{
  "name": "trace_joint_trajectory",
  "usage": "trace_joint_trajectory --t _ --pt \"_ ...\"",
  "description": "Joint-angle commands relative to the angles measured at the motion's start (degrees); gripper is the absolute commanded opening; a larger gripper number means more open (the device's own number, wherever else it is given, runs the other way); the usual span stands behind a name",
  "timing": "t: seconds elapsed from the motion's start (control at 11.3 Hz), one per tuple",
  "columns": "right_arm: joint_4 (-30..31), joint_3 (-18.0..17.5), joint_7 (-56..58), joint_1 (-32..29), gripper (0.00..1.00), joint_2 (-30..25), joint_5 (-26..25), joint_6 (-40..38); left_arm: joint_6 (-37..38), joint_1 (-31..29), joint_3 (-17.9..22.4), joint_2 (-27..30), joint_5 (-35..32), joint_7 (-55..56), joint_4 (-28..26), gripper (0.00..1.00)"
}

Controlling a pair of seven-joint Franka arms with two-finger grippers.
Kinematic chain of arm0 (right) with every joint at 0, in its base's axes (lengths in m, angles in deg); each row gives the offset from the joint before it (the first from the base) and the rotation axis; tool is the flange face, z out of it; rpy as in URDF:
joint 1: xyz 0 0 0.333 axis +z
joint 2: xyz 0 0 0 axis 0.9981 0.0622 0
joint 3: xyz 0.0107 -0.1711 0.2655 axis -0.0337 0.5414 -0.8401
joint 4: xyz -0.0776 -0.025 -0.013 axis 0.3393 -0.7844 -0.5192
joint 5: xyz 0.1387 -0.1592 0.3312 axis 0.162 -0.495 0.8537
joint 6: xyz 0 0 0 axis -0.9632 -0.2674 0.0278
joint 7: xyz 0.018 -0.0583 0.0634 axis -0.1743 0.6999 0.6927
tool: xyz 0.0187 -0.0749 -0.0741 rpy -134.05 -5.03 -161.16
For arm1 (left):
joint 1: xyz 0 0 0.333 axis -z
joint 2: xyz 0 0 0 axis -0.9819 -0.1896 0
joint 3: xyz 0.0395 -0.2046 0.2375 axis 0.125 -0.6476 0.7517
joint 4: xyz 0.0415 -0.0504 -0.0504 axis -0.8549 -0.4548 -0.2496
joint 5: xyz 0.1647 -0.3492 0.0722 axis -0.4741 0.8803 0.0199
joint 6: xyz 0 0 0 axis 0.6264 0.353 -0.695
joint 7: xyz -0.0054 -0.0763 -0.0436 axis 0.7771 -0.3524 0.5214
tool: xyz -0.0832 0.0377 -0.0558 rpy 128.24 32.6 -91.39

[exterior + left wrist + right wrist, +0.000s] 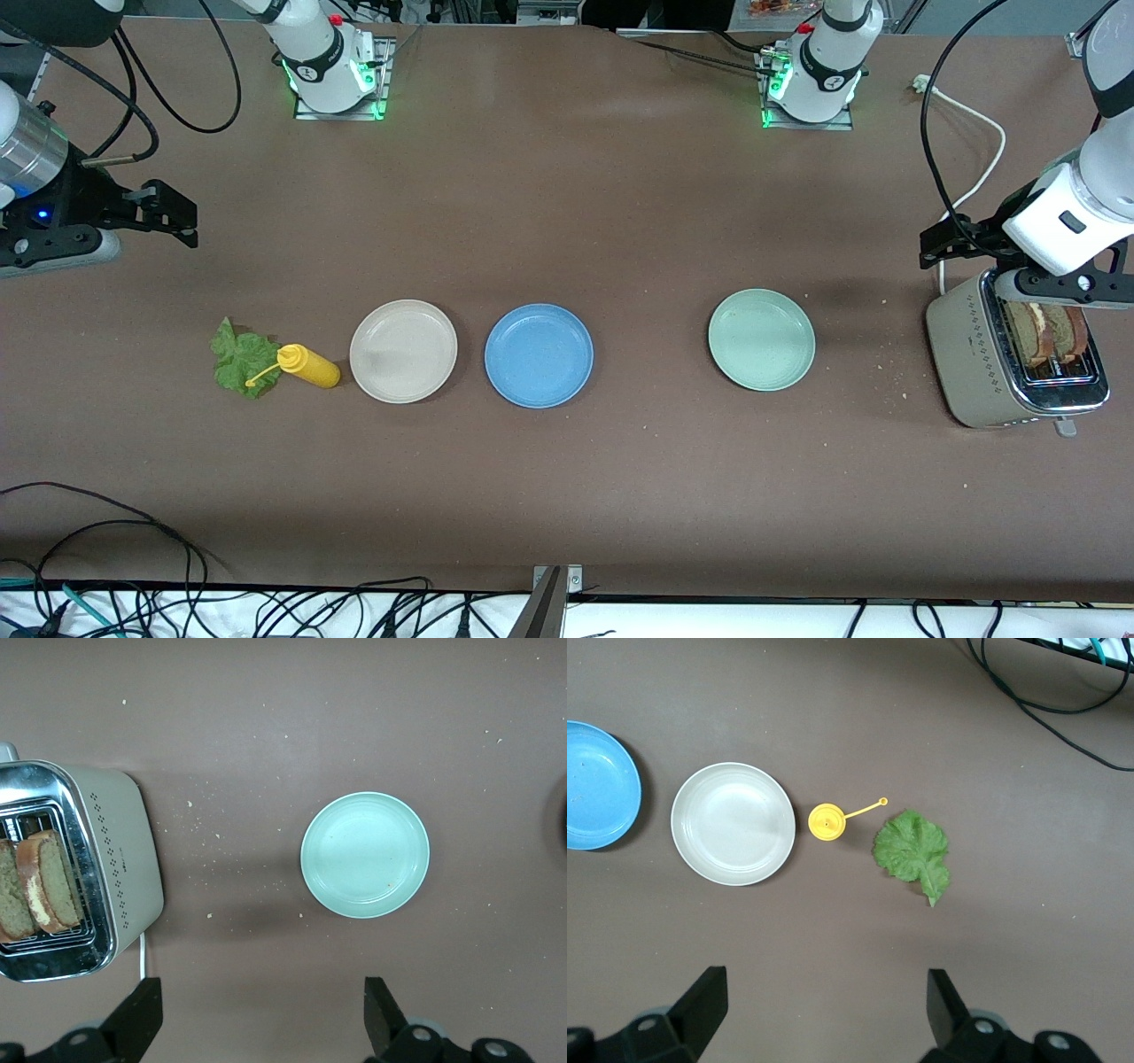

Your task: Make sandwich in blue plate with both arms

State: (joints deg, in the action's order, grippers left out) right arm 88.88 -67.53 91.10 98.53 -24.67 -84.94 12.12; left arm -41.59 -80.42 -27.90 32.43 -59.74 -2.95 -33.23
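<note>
1. Midway along the table sits the blue plate [539, 355], round, shallow and bare, between a beige plate [403, 351] and a pale green plate [761, 339].
2. Two brown bread slices [1050, 333] stand in the toaster [974, 359]; the lettuce leaf [241, 359] lies near a yellow bottle [307, 365].
3. Brown table [567, 204], crumb-speckled; cables along its edge.
4. Left gripper [263, 1010] hangs open above the toaster; right gripper [824, 1001] hangs open above the lettuce end; both arms are partly cut off.

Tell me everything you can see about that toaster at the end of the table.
The toaster is a boxy beige appliance with a shiny metal top and small dotted patterns on its side. It stands upright on the brown table at the left arm's end. Brown bread slices stand on edge in its slot, poking above the top. A lever sticks out at the end nearest the front camera, and a white cord trails away from it.
</note>
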Motion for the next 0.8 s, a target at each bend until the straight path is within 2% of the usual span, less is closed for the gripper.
trace_joint_trajectory --t 0.0,0.71 --pt "-0.6 -0.08 -0.6 0.03 1.0 -0.01 -0.84 -0.84 0.88 0.03 -0.31 -0.04 -1.39 0.57 0.34 1.0" --pt "-0.6 -0.08 -0.51 0.12 1.0 -0.01 -0.66 -0.84 0.8 -0.94 0.21 -0.57 -1.48 0.05 0.16 1.0"
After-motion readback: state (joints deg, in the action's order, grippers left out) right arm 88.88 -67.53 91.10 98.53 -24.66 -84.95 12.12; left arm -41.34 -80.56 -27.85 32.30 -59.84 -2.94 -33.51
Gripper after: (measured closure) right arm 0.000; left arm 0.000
